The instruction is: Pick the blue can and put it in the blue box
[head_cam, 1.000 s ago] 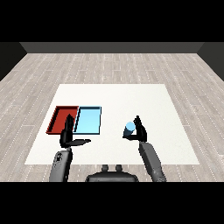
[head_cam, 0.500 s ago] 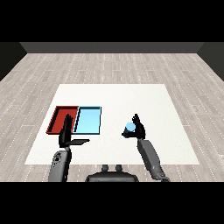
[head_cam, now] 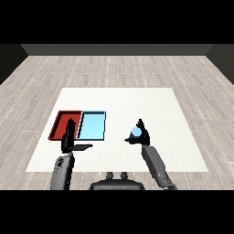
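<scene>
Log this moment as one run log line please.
phase: grasp | right robot hand: open at blue can | left robot hand: open, holds nothing | light blue tray: no can inside yet

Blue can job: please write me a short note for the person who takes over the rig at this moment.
Right hand: open at the small light blue can, at the table's middle right.
Left hand: open, fingers straight, thumb out, at the near edge of the two trays, holding nothing.
Light blue tray: beside the red tray, to the left of the can, nothing in it.
Done: right hand brought to the can.
Left: grasp it, carry it left to the blue tray and release.
</scene>
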Action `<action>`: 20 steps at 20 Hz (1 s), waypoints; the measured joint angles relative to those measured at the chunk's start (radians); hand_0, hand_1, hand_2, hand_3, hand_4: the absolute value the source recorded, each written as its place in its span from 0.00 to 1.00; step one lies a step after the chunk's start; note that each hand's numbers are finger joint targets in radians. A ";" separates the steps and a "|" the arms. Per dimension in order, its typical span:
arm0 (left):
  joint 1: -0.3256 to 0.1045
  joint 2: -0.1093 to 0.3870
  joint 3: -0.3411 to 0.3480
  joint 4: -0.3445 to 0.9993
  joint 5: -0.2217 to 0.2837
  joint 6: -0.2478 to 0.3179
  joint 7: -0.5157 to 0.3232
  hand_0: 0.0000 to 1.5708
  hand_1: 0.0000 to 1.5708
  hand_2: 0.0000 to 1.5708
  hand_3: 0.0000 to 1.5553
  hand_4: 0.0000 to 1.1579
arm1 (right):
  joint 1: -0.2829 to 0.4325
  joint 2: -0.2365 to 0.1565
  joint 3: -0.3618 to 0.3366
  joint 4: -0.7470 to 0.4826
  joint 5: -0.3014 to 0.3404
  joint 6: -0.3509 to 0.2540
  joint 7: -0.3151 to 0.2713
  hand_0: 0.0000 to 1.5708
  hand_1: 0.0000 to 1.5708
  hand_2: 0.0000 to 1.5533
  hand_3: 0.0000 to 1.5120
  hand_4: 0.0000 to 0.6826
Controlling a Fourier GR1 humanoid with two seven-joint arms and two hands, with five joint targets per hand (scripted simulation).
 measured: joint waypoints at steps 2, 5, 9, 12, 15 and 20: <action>0.022 -0.007 -0.011 -0.018 -0.006 0.002 -0.005 0.00 0.00 0.00 0.00 0.00 | -0.018 0.000 -0.001 0.030 -0.001 -0.022 -0.017 0.68 0.68 0.79 0.78 0.00; 0.038 0.002 -0.005 -0.033 0.010 -0.018 -0.008 0.00 0.00 0.00 0.00 0.00 | -0.057 -0.005 -0.006 0.066 0.011 -0.083 0.013 0.93 0.93 0.94 0.96 0.79; 0.017 -0.006 -0.005 -0.023 0.010 -0.009 0.000 0.00 0.00 0.00 0.00 0.00 | -0.066 -0.005 -0.008 0.060 0.035 -0.135 0.059 0.93 0.93 0.94 0.95 0.79; 0.018 -0.011 -0.016 -0.035 -0.004 0.001 0.006 0.00 0.00 0.00 0.00 0.00 | -0.064 -0.003 0.028 0.051 0.020 -0.165 0.056 0.91 0.91 0.93 0.91 0.74; 0.017 -0.007 -0.012 -0.025 -0.007 -0.001 0.001 0.00 0.00 0.00 0.00 0.00 | -0.055 -0.003 0.036 0.032 0.037 -0.170 0.044 0.93 0.93 0.94 0.88 0.66; -0.007 -0.021 -0.028 0.007 -0.022 0.008 -0.006 0.00 0.00 0.00 0.00 0.00 | -0.049 -0.003 0.070 -0.014 0.085 -0.208 0.012 0.92 0.92 0.95 0.90 0.73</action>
